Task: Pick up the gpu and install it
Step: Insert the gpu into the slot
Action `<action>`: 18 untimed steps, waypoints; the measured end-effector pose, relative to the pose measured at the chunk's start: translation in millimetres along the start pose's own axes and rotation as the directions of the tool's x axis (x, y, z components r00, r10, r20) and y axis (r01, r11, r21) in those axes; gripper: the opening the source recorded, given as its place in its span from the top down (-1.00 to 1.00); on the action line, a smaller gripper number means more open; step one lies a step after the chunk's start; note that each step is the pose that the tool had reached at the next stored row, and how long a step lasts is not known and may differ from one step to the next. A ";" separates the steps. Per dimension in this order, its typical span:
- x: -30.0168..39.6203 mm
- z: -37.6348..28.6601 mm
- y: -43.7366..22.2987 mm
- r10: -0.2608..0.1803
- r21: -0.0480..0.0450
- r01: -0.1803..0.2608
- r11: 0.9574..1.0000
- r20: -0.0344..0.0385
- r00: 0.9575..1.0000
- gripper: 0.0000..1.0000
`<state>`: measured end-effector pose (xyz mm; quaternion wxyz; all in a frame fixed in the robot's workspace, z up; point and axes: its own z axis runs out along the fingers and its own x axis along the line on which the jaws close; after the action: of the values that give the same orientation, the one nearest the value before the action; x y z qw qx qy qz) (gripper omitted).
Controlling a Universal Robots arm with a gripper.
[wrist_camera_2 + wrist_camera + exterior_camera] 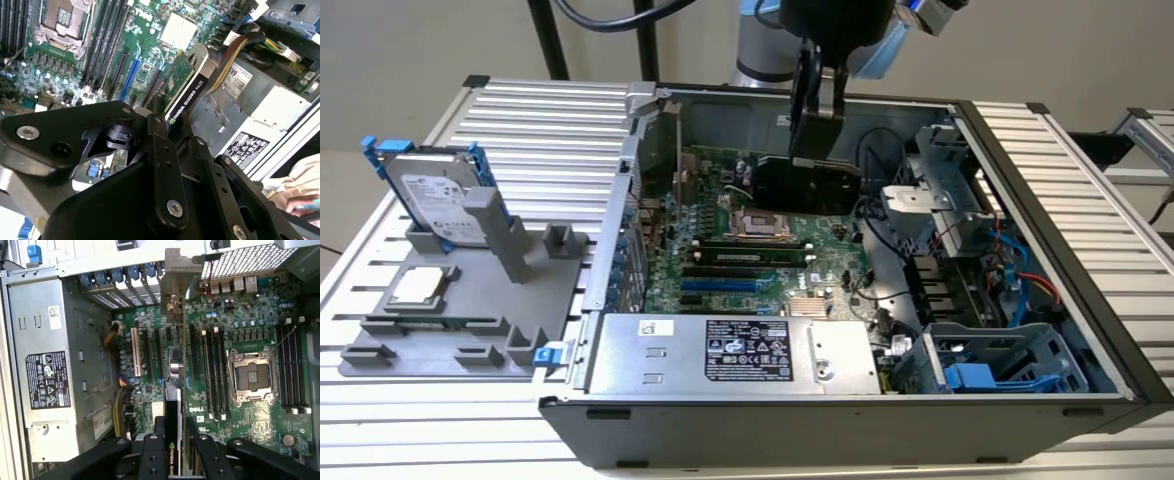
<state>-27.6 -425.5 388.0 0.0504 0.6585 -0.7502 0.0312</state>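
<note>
Gripper (173,442) holds the gpu (174,370) edge-on, bracket toward the slot covers (129,287).

You have open room above the motherboard (834,250) around the gpu (807,185); the power supply (734,352) and cables (235,55) border it.

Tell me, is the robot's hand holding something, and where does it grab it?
Yes. The hand pinches the thin flat green-and-black gpu card by its top edge, above the green motherboard.
</note>
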 end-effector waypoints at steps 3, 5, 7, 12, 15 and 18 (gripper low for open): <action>-0.1 0.6 0.0 0.000 0.000 0.000 1.000 0.000 1.000 1.00; -0.2 1.1 0.0 0.000 0.000 0.000 1.000 0.000 1.000 1.00; -0.3 1.5 0.0 0.000 0.000 0.000 1.000 0.000 1.000 1.00; -0.6 4.1 0.0 0.000 0.001 0.000 1.000 -0.004 1.000 1.00; -0.8 5.9 -0.1 0.000 0.001 0.000 1.000 -0.007 1.000 1.00; -1.0 7.4 -0.1 0.000 0.001 0.000 1.000 -0.009 1.000 1.00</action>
<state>-27.6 -425.4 380.6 0.0536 0.6583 -0.7501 0.0348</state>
